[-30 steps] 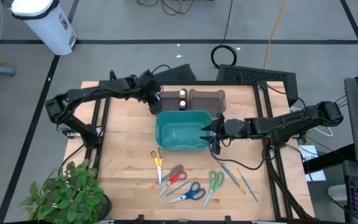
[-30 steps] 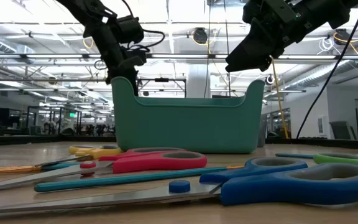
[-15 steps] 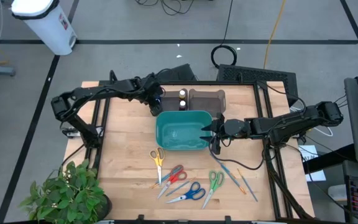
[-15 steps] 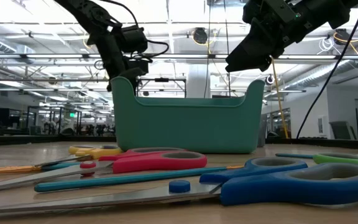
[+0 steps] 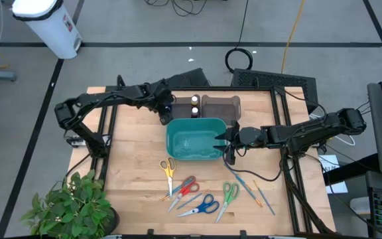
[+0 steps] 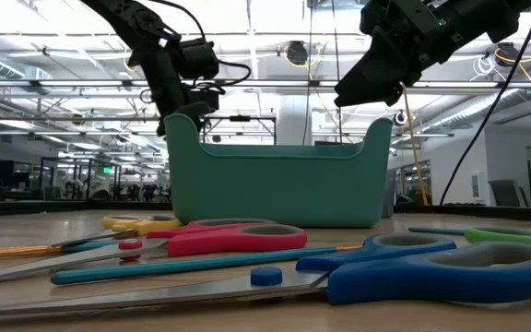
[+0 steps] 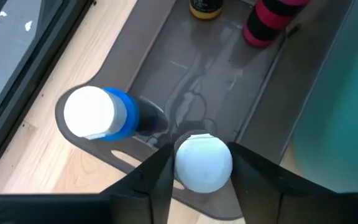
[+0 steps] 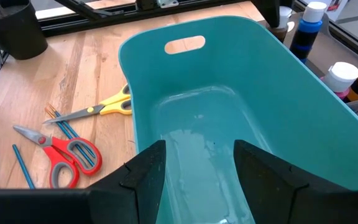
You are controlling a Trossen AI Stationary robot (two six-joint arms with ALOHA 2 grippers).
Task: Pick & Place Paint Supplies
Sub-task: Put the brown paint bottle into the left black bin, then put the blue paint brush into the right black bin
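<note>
Above the grey tray (image 7: 241, 93), only the wrist view shows the left hand (image 7: 202, 167) fingers spread around a white-capped bottle (image 7: 202, 163)

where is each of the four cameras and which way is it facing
High view: overhead, straight down on the table; both arms show.
Low view: at tabletop height, level past the scissors to the teal bin; both arms enter from above.
Left wrist view: above the grey tray; left gripper straddles a white-capped bottle.
Right wrist view: into the bin; right gripper fingers at the bottom.
All four views show the teal bin.
</note>
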